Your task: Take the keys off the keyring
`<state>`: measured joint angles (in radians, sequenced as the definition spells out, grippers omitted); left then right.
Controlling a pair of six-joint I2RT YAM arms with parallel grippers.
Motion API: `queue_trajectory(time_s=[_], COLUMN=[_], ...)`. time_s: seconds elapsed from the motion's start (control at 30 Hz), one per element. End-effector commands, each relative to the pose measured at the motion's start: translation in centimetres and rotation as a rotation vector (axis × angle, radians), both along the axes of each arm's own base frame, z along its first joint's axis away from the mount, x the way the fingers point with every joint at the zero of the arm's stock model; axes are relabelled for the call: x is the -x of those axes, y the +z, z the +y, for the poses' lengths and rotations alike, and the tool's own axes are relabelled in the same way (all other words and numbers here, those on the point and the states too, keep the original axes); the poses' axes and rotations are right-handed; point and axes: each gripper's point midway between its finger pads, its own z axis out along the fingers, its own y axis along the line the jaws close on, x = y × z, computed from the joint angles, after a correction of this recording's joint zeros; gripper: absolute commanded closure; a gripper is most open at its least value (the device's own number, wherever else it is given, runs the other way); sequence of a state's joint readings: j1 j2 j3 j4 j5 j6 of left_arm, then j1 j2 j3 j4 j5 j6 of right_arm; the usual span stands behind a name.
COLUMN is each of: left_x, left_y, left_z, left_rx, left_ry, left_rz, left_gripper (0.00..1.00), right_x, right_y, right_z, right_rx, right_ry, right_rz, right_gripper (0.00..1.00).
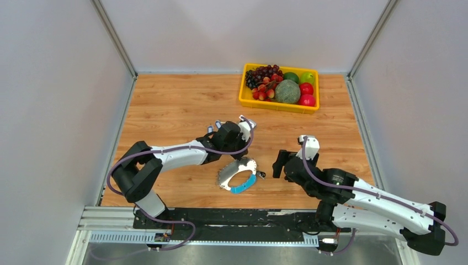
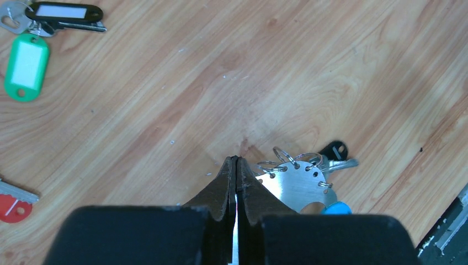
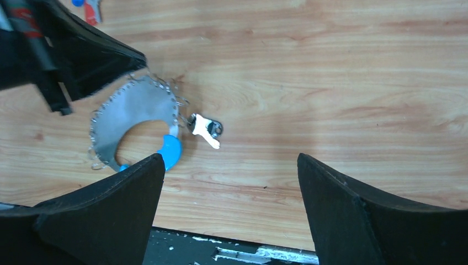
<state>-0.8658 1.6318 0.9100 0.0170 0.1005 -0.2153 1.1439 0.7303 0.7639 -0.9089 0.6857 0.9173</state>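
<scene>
Near the table's front edge, the keyring is lying flat, with a black-headed key trailing off its right side. The left tool is pressing fully shut at the ring's rim; I cannot tell whether it is pinching anything. The left wrist view is showing me loose keys: green-tagged key, black-tagged key, red key. The right tool is gaping wide and empty over bare wood, beside the ring.
</scene>
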Motion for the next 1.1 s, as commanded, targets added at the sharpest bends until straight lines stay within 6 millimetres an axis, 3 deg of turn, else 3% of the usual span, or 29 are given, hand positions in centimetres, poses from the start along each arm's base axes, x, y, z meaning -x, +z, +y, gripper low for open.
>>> queue_trajectory(time_s=[0.0, 0.17, 0.33, 0.47, 0.73, 0.8, 0.87, 0.97, 1.07], left_x=[-0.3, 0.2, 0.8, 1.1, 1.7, 1.8, 1.8, 1.9, 2.0], left_y=[4.3, 5.7, 7.5, 8.7, 10.0, 10.1, 10.2, 10.2, 10.2], left_z=[-1.4, -1.1, -0.8, -0.7, -0.6, -0.5, -0.5, -0.5, -0.6], left_rx=[0.137, 0.179, 0.241, 0.279, 0.320, 0.326, 0.328, 0.331, 0.331], left_ry=[-0.018, -0.023, -0.035, -0.049, -0.070, -0.071, -0.073, -0.077, -0.080], left_rz=[-0.073, -0.103, -0.145, -0.170, -0.194, -0.199, -0.199, -0.198, -0.201], left_gripper=[1.00, 1.00, 1.00, 1.00, 1.00, 1.00, 1.00, 1.00, 1.00], right_x=[-0.2, 0.4, 0.4, 0.3, 0.4, 0.1, -0.4, -1.6, -2.8], right_y=[-1.8, -4.3, -4.3, -4.7, -7.1, -6.9, -6.5, -6.6, -8.1], right_z=[0.8, 1.7, 1.6, 0.8, 1.4, 1.7, 1.9, 3.1, 4.3], right_rx=[-0.073, -0.218, -0.517, -0.687, -0.882, -0.904, -0.895, -0.882, -0.949], right_ry=[-0.048, -0.089, -0.190, -0.261, -0.455, -0.480, -0.501, -0.451, -0.343], right_rz=[0.017, 0.059, 0.048, 0.039, 0.188, 0.203, 0.220, 0.269, 0.399], right_gripper=[0.09, 0.11, 0.01, 0.01, 0.03, 0.06, 0.03, 0.01, 0.04])
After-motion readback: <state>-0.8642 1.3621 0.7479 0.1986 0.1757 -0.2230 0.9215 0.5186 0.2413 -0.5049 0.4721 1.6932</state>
